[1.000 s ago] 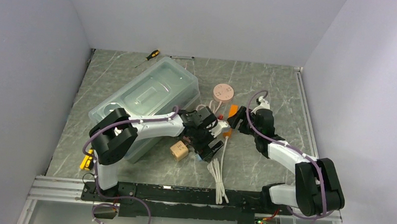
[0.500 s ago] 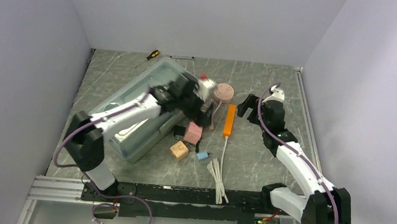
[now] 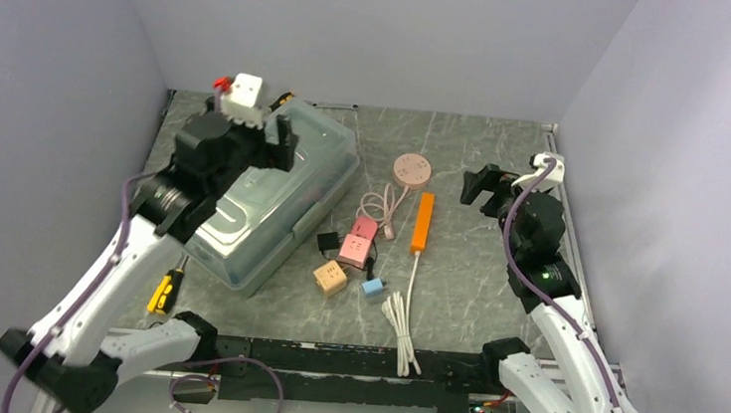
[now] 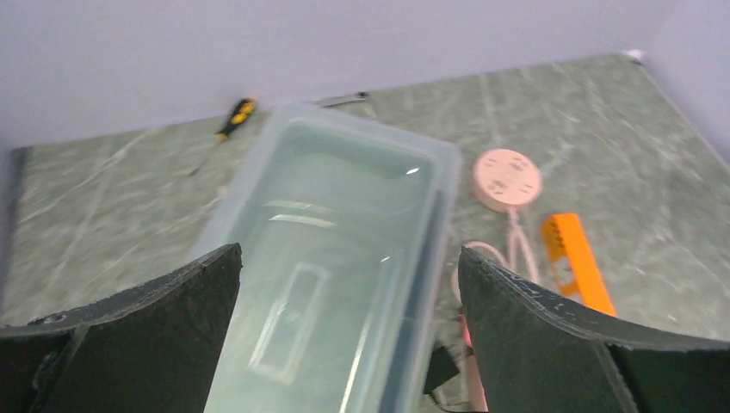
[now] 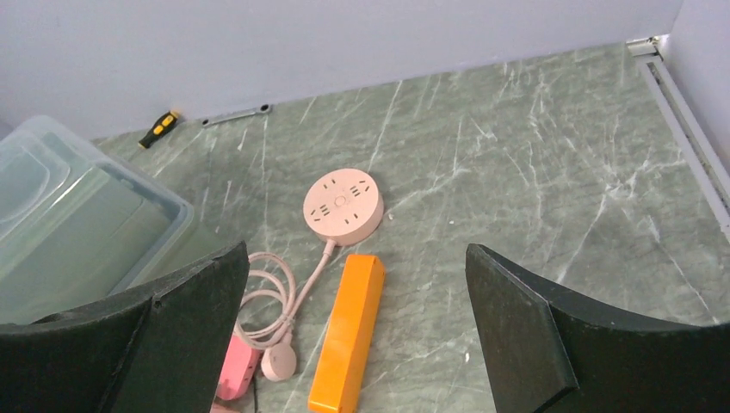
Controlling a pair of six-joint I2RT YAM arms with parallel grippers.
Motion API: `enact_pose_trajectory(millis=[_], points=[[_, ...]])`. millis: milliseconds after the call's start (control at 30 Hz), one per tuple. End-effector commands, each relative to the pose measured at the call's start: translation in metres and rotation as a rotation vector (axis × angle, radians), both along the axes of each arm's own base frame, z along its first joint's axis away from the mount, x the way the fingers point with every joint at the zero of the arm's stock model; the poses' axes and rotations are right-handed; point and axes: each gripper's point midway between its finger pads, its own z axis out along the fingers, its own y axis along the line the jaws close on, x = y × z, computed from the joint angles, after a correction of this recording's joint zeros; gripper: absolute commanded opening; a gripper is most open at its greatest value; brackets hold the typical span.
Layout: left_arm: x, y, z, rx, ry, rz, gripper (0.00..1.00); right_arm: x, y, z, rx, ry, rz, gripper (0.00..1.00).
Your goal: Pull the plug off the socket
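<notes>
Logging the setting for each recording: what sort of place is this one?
Probably a lab robot test cell: plain grey walls box in a green marble-patterned tabletop, a dark mounting rail runs along its near edge, and props like a long orange power strip and a round pink socket lie scattered.

1. No text, label, brand, number or sign can be read in any of the three views.
2. On the round pink socket [image 5: 343, 205], only slot openings are resolved; no lettering can be made out.
3. On the orange power strip [image 5: 348, 334], a plain face is shown.
4. Dark marks on the tan cube [image 3: 329, 277] are too small to be read.
</notes>
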Motion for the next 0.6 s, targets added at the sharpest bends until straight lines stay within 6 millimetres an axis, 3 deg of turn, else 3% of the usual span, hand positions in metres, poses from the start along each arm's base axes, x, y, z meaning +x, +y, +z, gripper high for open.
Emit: enact_pose_trajectory(millis=[0,133,567], points=[[-0.011,0.075,-0.011,0.064,-0.069,0.345,1.00,-0.002,-0.011,0.013,-0.010,-0.088,-0.048,1.00],[-0.028,0.099,-0.033,0.090,-0.031,0.437,1.00,-0.009,-0.020,0.009,-0.013,-0.121,-0.090,1.00],[-0.036,0.100,-0.035,0.075,-0.026,0.419,1.00,-0.018,-0.030,0.014,-0.003,-0.156,-0.130,1.00]])
